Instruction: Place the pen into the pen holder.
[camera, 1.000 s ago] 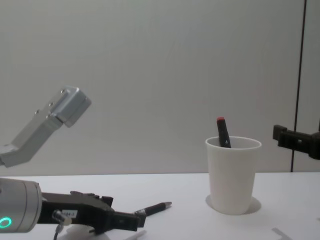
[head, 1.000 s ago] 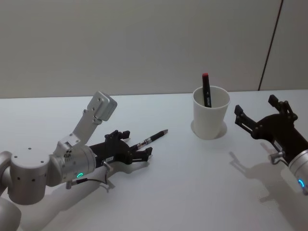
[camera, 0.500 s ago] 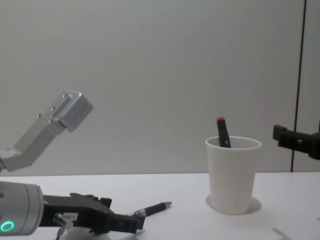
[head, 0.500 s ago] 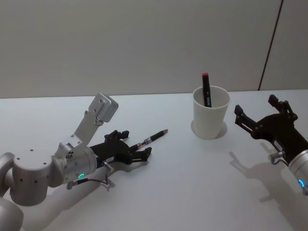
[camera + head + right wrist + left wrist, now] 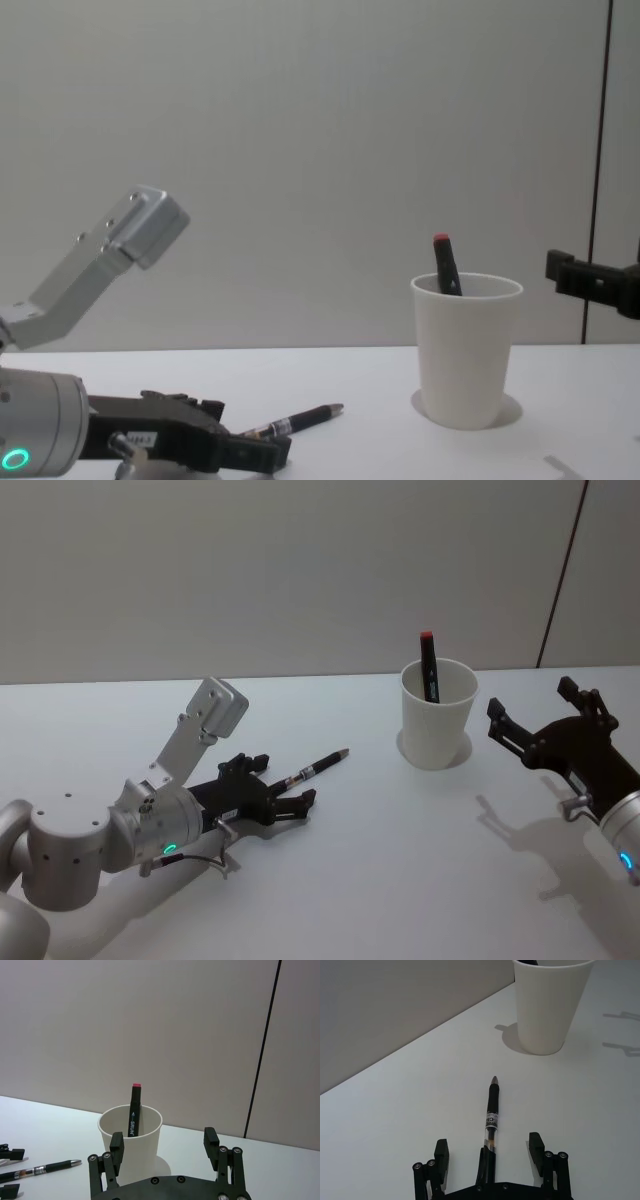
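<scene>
While the white table [image 5: 400, 880] looks as it did a second ago, the left arm has shifted. In the chest view its gripper has sunk closer to the tabletop, and its grey elbow link has edged toward 3 o'clock.

The left gripper [image 5: 488, 1147] now straddles the rear end of the pen [image 5: 318, 765]. Its fingers [image 5: 441, 1151] are spread wide on either side of the barrel, clear of it. The right gripper [image 5: 533, 702], also spread and holding nothing, has not moved from about 3 o'clock of the pen holder [image 5: 438, 730].

The pen has not moved either. It lies flat at roughly 8 o'clock of the holder, well apart from it, with its tip aimed toward 2 o'clock. A red-capped marker [image 5: 429, 665] already stands in the holder.

I judge this to be the last of the approach. Closing on the barrel, lifting and carrying it over are all still to do.
</scene>
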